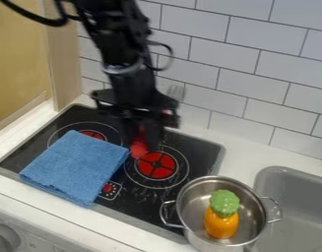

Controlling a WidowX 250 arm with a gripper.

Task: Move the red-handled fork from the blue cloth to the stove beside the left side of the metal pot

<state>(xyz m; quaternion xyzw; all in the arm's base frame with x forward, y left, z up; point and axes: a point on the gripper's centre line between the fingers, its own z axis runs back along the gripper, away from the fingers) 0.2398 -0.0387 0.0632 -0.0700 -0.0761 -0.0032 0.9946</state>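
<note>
The black gripper (142, 138) hangs down over the back middle of the stove, between the blue cloth and the right burner. It is shut on a small red object (139, 148), whose lower end sticks out below; its exact shape is blurred. A folded blue cloth (76, 166) lies on the left part of the stove, partly over the left burner. At the front right stands a metal pot (191, 210) with two handles, overlapping the stove's edge. Inside it is an orange object (221, 224) with a bumpy green top (224, 202).
The black stove top (199, 152) has a red right burner (156, 166) and a small dial near the front. A grey sink (278, 184) lies to the right. White wall tiles (255, 88) rise behind, and a wooden panel (63, 59) stands at the left.
</note>
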